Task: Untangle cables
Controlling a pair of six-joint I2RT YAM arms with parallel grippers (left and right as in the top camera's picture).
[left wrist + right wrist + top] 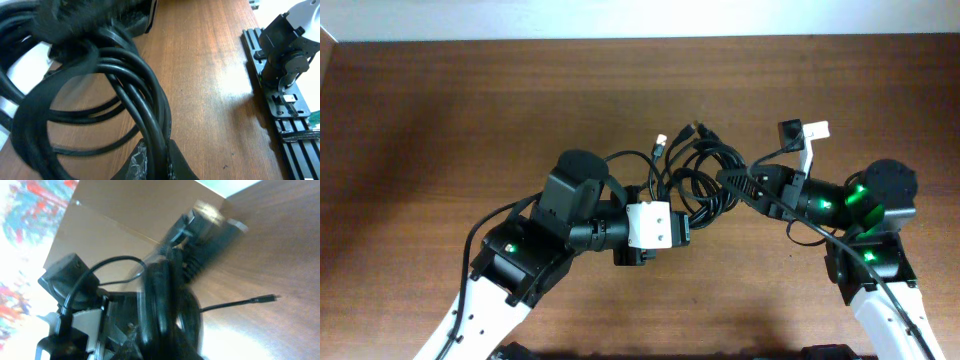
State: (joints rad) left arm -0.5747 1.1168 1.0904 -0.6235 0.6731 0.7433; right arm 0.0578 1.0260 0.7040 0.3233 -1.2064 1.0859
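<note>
Cables point(698, 172) hang as a black coiled tangle between the two arms, above the brown wood-grain table point(450, 100). Only the overhead view takes in the whole bundle and the small plug ends point(662, 140) poking out toward the far edge, one of them pale-tipped.

The left gripper point(684, 231) meets the coil's near side. Its wrist view shows smooth, rubbery loops point(150, 100) converging at the bottom edge, pinched there between the fingers point(136, 161), which are mostly cut off.

The right gripper point(732, 180) reaches the coil's right side. Its wrist view is blurred and a thick loop covers the fingers, so it cannot be told whether they are parted or closed. A ribbed plug point(200, 235) shows there, out of focus.
</note>
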